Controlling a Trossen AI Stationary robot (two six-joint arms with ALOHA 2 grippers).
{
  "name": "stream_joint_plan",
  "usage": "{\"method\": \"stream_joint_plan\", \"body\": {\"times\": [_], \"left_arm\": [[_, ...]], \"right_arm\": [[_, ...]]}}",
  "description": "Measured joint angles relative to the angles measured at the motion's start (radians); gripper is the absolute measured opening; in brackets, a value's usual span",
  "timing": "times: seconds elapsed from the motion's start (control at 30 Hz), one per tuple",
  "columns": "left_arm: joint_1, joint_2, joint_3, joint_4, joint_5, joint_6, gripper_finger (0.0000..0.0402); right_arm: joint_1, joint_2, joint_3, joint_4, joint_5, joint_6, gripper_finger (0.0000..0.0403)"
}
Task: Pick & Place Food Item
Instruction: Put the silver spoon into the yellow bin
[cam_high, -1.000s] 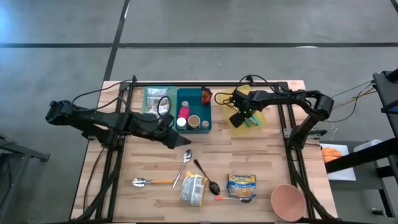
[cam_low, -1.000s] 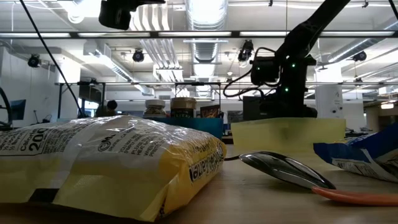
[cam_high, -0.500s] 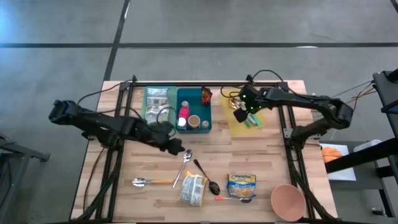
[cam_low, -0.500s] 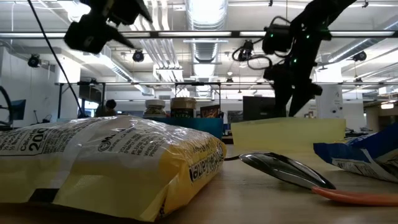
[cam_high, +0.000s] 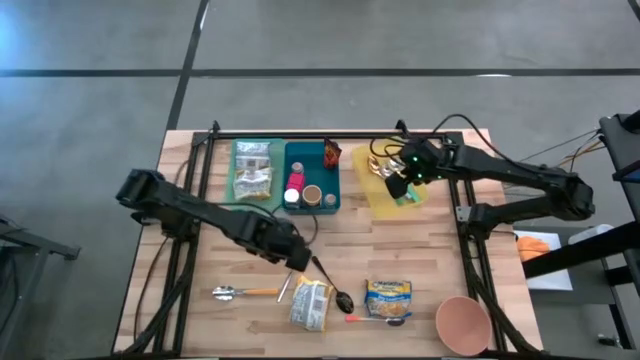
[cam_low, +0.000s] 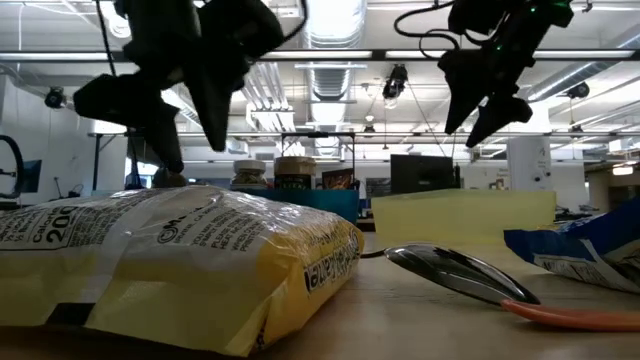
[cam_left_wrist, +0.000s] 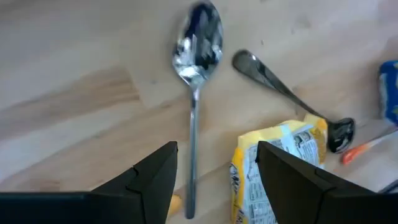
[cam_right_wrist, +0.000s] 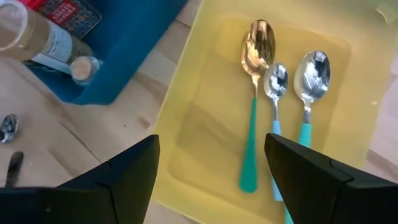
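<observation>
A yellow food bag (cam_high: 311, 303) lies flat near the table's front, large in the low view (cam_low: 180, 260). To its right lies a blue-and-yellow packet (cam_high: 388, 296). My left gripper (cam_left_wrist: 214, 180) hangs open, pointing down well above the table. The handle of a silver spoon (cam_left_wrist: 196, 62) lies on the table below its fingers, and the yellow bag's end (cam_left_wrist: 277, 168) lies below one finger. My right gripper (cam_right_wrist: 211, 180) is open and empty, raised above the yellow tray (cam_right_wrist: 205, 143), which holds three teal-handled spoons (cam_right_wrist: 252, 124).
A dark spoon (cam_high: 333, 283), an orange-handled spoon (cam_high: 245, 292) and a red-handled spoon (cam_high: 375, 319) lie near the bags. A pink bowl (cam_high: 463, 322) stands at the front right. A green tray (cam_high: 253, 168) and a blue tray (cam_high: 312, 180) with jars sit at the back.
My left gripper has sunk and gone toward the table's near edge, from beside the blue tray to over the silver spoon, and has tipped to point more steeply down. My right gripper has risen from the yellow tray.
</observation>
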Motion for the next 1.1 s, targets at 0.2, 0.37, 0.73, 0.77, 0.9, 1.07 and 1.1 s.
{"method": "stream_joint_plan", "body": {"times": [0.2, 0.37, 0.73, 0.77, 0.9, 1.07, 1.1], "left_arm": [[-0.007, 0.132, 0.095, -0.016, 0.000, 0.052, 0.0175], [-0.007, 0.191, 0.102, -0.023, -0.001, 0.069, 0.0131], [-0.007, 0.214, 0.100, -0.051, -0.038, 0.096, 0.0118], [-0.006, 0.216, 0.100, -0.049, -0.038, 0.105, 0.0118], [-0.006, 0.228, 0.099, -0.044, -0.036, 0.119, 0.0118], [-0.005, 0.244, 0.092, -0.034, -0.007, 0.138, 0.0119], [-0.005, 0.245, 0.091, -0.033, -0.001, 0.139, 0.0122]], "right_arm": [[0.025, -0.004, -0.001, -0.001, -0.001, 0.002, 0.0290], [0.051, -0.003, -0.010, -0.004, -0.002, 0.002, 0.0290], [0.091, -0.003, -0.013, -0.004, -0.003, 0.002, 0.0290], [0.091, -0.003, -0.013, -0.004, -0.003, 0.002, 0.0290], [0.090, -0.003, -0.014, -0.004, -0.003, 0.002, 0.0290], [0.091, -0.003, -0.014, -0.003, -0.003, 0.003, 0.0290], [0.090, -0.003, -0.014, -0.002, -0.003, 0.006, 0.0290]]}}
